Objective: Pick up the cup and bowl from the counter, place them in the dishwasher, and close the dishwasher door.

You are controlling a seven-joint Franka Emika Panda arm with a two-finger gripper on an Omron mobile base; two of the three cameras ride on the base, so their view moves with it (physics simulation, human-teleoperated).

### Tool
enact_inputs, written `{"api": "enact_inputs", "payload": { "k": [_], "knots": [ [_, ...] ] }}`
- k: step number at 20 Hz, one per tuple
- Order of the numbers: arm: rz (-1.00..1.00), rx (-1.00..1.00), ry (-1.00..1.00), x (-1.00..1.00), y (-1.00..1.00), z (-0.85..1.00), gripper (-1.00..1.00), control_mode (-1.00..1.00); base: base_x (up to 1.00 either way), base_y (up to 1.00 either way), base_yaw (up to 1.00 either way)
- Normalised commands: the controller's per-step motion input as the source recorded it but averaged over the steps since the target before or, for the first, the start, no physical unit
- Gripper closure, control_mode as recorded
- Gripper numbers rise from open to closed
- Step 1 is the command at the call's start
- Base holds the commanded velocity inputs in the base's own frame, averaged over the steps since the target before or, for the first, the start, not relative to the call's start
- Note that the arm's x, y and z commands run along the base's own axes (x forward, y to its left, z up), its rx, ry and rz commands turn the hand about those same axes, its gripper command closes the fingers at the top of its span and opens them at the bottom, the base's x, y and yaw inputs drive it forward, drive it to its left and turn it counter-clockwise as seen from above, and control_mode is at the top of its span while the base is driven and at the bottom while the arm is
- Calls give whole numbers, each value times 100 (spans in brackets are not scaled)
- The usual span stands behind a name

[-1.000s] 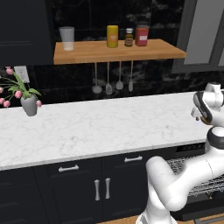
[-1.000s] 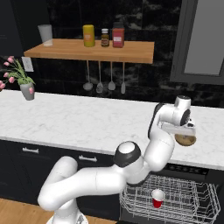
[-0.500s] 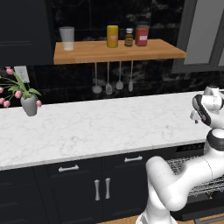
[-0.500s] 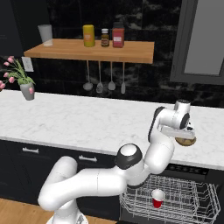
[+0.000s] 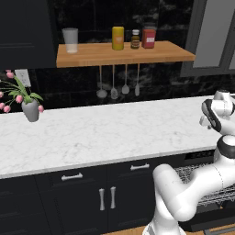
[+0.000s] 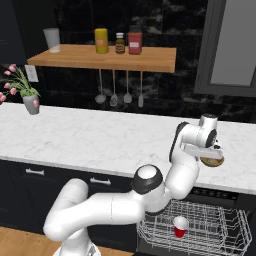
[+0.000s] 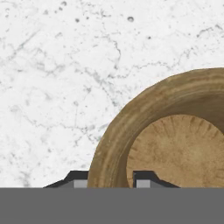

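Dishwasher (image 6: 200, 232), black with a grey wire rack, stands open below the long white marble-look counter (image 6: 100, 137), and the small red cup (image 6: 180, 226) sits in the rack. On the counter, the shallow tan wood-like bowl (image 7: 175, 144) has its rim between the gripper (image 7: 111, 179) jaws, which pinch it. Next comes a straight lift, I judge.
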Motion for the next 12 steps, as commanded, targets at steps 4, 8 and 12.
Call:
{"api": "enact_inputs", "payload": {
  "k": [4,8,12],
  "knots": [
    [0,0,0,0,0,0,100,-100,0,0,0],
    [0,0,-1,-12,0,0,100,-100,0,0,0],
    [4,0,-2,-69,0,0,100,-100,0,0,0]
  ]
}}
